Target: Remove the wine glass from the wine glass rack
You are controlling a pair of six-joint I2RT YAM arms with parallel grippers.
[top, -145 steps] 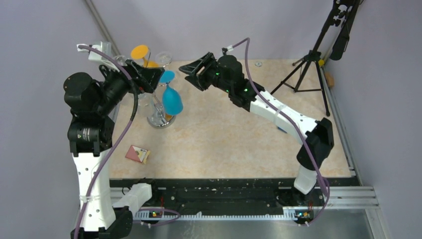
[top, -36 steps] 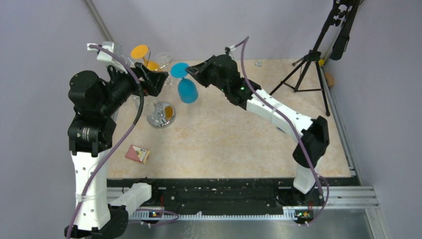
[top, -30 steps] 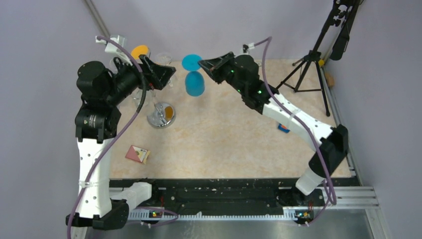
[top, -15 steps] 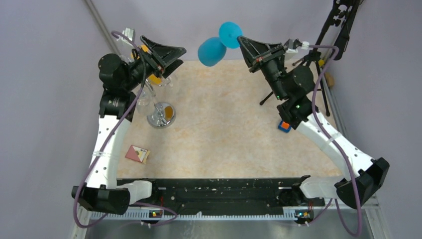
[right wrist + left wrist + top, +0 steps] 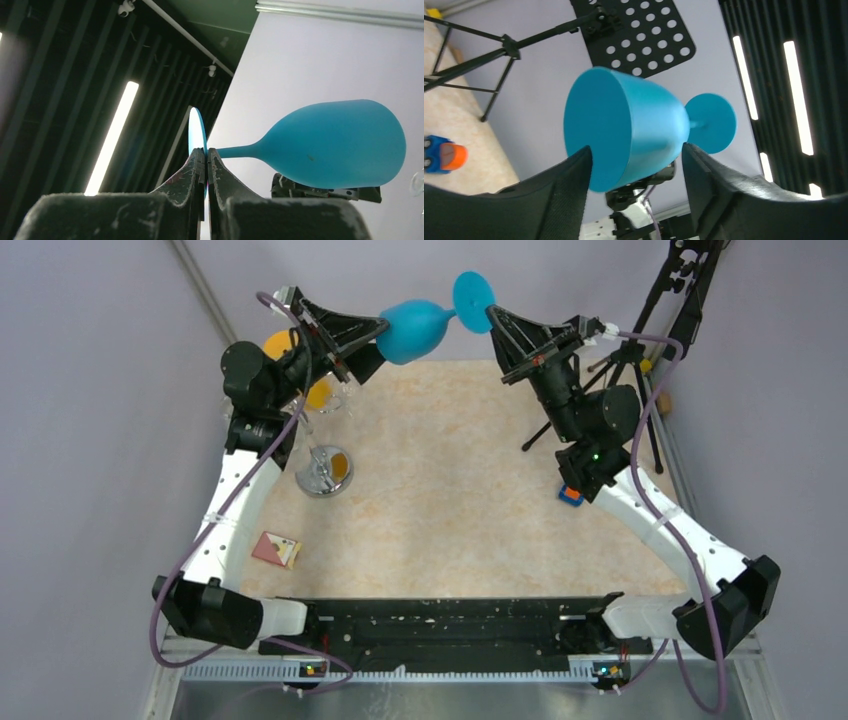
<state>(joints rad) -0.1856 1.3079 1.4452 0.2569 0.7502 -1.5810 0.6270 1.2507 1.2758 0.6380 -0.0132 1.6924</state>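
Note:
The blue wine glass (image 5: 412, 328) lies on its side high in the air, away from the wine glass rack (image 5: 322, 475) on the table at the left. My right gripper (image 5: 492, 312) is shut on the thin edge of its round foot (image 5: 196, 132), and the bowl (image 5: 340, 142) points away from it. My left gripper (image 5: 383, 337) reaches in from the left. Its two black fingers sit against opposite sides of the bowl (image 5: 644, 130), one finger (image 5: 579, 170) by the rim and the other where the bowl narrows.
An orange glass (image 5: 318, 392) and a clear glass (image 5: 335, 398) still hang on the rack. A black tripod (image 5: 625, 360) stands at the back right. A blue and orange toy (image 5: 571, 494) lies by the right arm, a small carton (image 5: 276, 549) at the front left.
The right gripper lifted the blue glass up and away from the rack and turned it sideways. The left arm rose to meet it and its fingers narrowed onto the bowl.

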